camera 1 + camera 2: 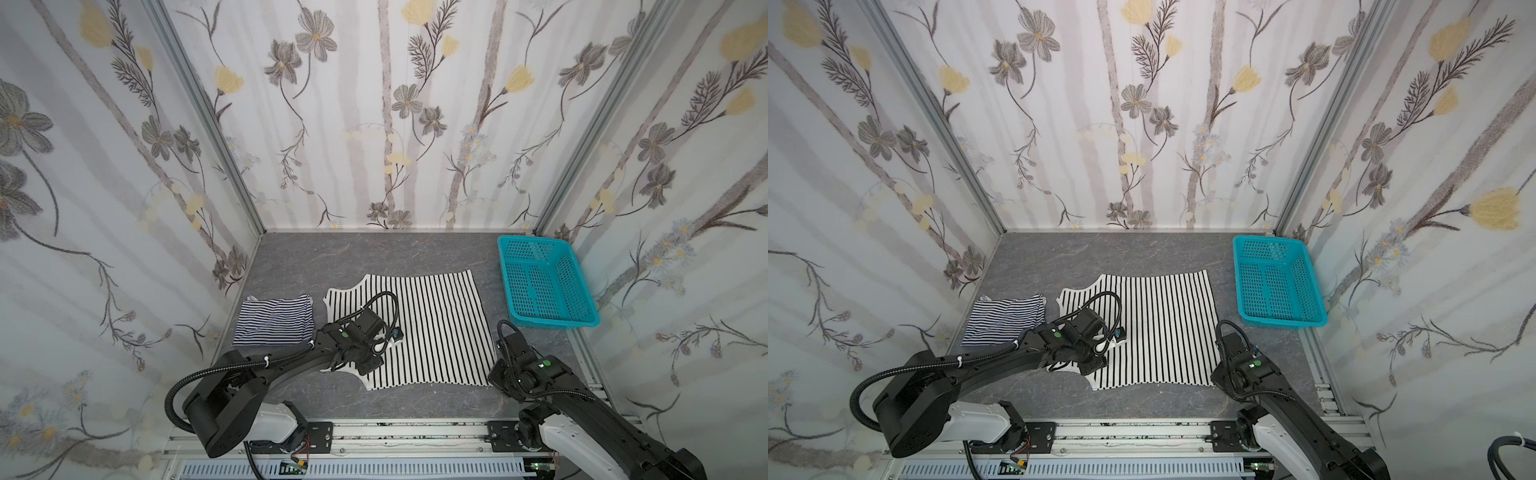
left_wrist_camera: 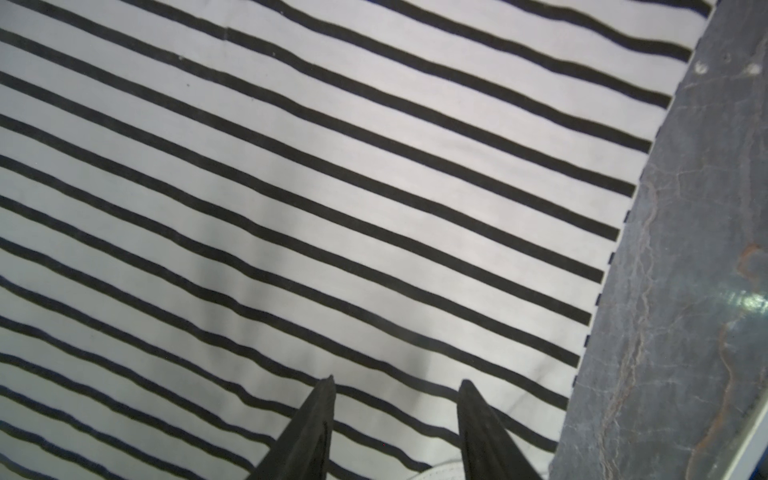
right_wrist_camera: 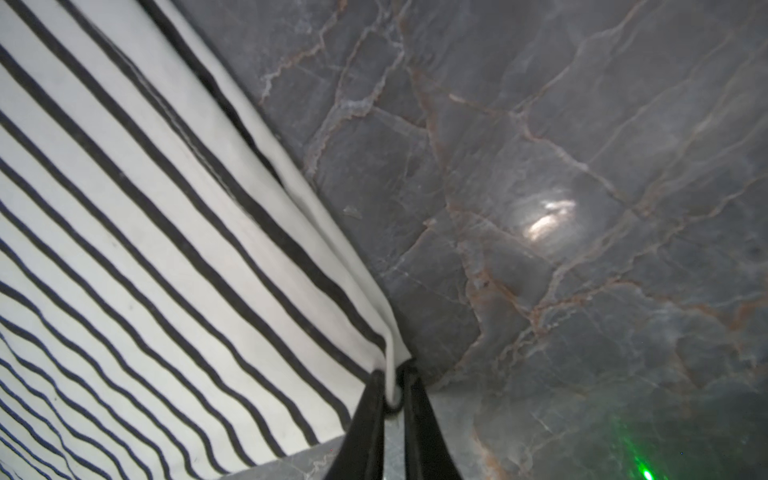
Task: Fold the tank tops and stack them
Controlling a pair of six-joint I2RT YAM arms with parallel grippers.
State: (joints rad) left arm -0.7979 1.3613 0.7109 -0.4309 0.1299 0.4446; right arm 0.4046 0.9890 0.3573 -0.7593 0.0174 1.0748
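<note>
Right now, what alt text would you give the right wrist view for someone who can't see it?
The right gripper pinches a corner of the white tank top with black stripes between its black fingers. The striped cloth fills one side of the view; bare grey veined tabletop fills the other.

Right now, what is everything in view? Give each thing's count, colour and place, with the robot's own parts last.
wide-striped tank top: one, white with black stripes, spread flat mid-table
fine-striped tank top: one, navy and white, folded, left of the spread one, not touching it
basket: one, turquoise, perforated, far right of the table
table: one, grey marbled
walls: three, white with floral print, around the table
left gripper: one, black, open, over the wide-striped tank top's left part
right gripper: one, black, shut on the wide-striped tank top's near right corner
</note>
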